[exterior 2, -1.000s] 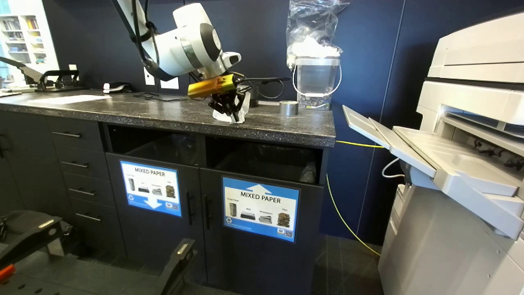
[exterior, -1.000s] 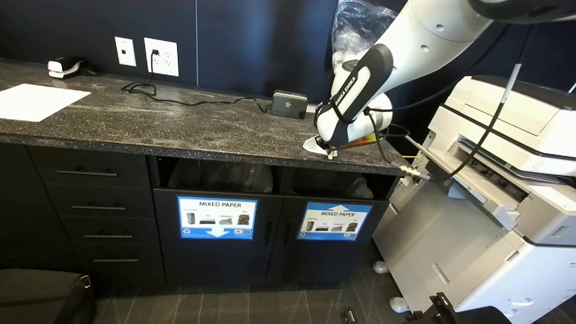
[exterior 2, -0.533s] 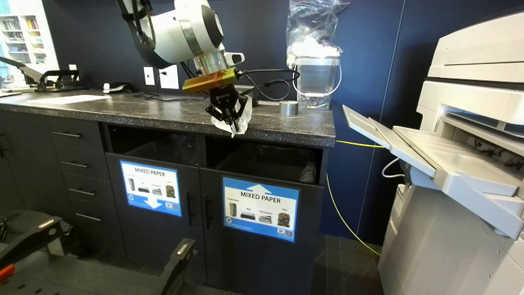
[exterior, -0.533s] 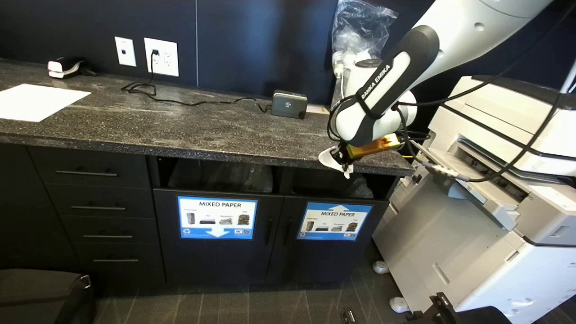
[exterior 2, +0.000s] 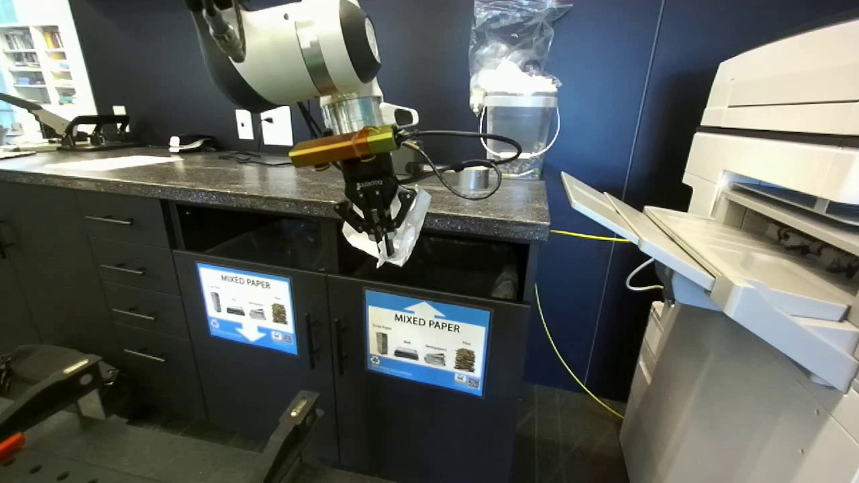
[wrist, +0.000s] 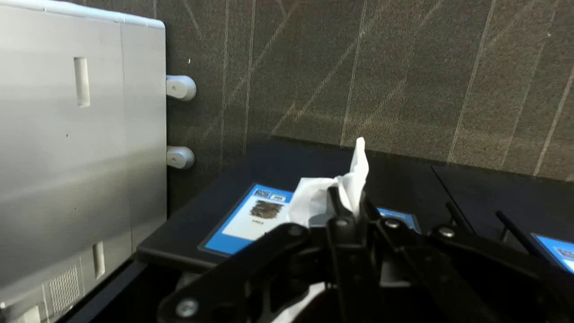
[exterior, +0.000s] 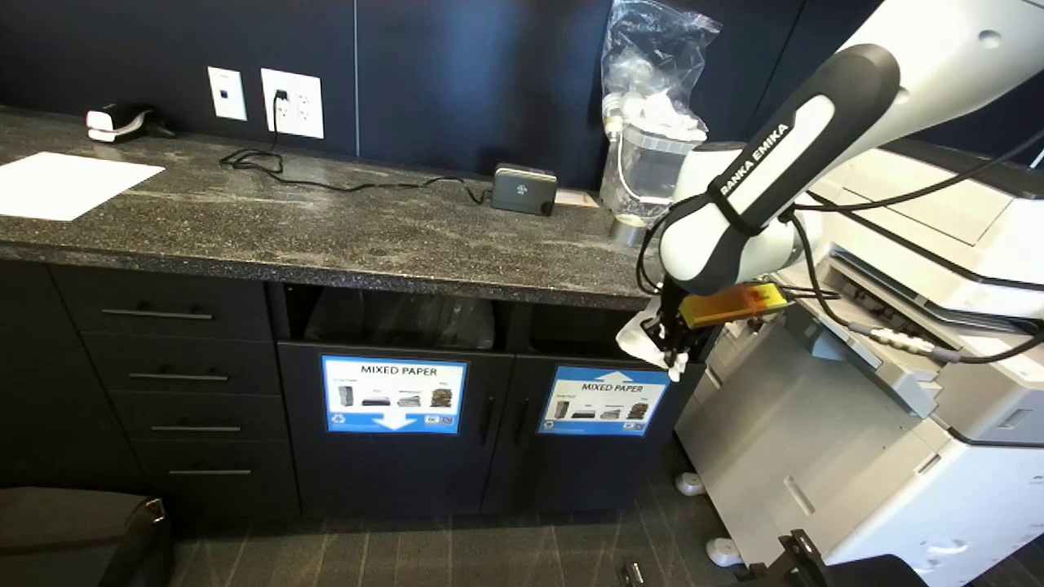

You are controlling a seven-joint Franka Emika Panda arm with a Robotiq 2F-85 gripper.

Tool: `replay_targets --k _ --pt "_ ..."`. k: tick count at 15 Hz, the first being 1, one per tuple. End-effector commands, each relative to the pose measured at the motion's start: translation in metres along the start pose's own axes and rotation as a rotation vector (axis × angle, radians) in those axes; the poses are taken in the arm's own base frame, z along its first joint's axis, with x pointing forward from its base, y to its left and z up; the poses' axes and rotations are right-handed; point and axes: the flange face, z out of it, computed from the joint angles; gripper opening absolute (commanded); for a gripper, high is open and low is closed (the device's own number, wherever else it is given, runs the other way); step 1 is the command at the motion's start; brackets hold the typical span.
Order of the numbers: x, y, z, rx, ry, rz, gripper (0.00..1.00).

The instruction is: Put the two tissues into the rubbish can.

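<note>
My gripper [exterior 2: 384, 243] is shut on a crumpled white tissue [exterior 2: 411, 231], which sticks out on both sides of the fingers. Gripper and tissue hang in front of the counter edge, level with a dark bin slot [exterior 2: 463, 265] whose sign has an up arrow. That slot is partly hidden behind the arm in an exterior view [exterior: 571, 330]. In the wrist view the fingers [wrist: 349, 204] pinch the tissue [wrist: 311, 195] above the cabinet front. A twin slot [exterior 2: 248, 235] is beside it. Both signs read "MIXED PAPER". The second tissue is out of view.
The stone counter [exterior: 367, 236] overhangs the slots. On it are a flat white sheet [exterior: 73, 183], a black box [exterior: 524, 189], a tape roll [exterior 2: 474, 178] and a bucket [exterior 2: 520, 127] under a clear bag. A printer [exterior 2: 772, 268] stands beside the cabinet, its tray sticking out.
The gripper has carried the tissue from the counter's edge outward and down, in front of the up-arrow slot. The gripper has tilted to point more straight down.
</note>
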Motion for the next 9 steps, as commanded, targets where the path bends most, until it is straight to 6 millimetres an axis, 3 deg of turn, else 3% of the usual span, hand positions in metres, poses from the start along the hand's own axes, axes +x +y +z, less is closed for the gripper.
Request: replay_targets --k 1,4,9 --pt "-0.042 0.017 -0.005 0.043 0.009 0.032 0.08" --pt "-0.067 0.027 0.004 0.077 0.022 0.081 0.08" --pt "-0.103 0.019 0.021 0.134 0.099 0.151 0.08"
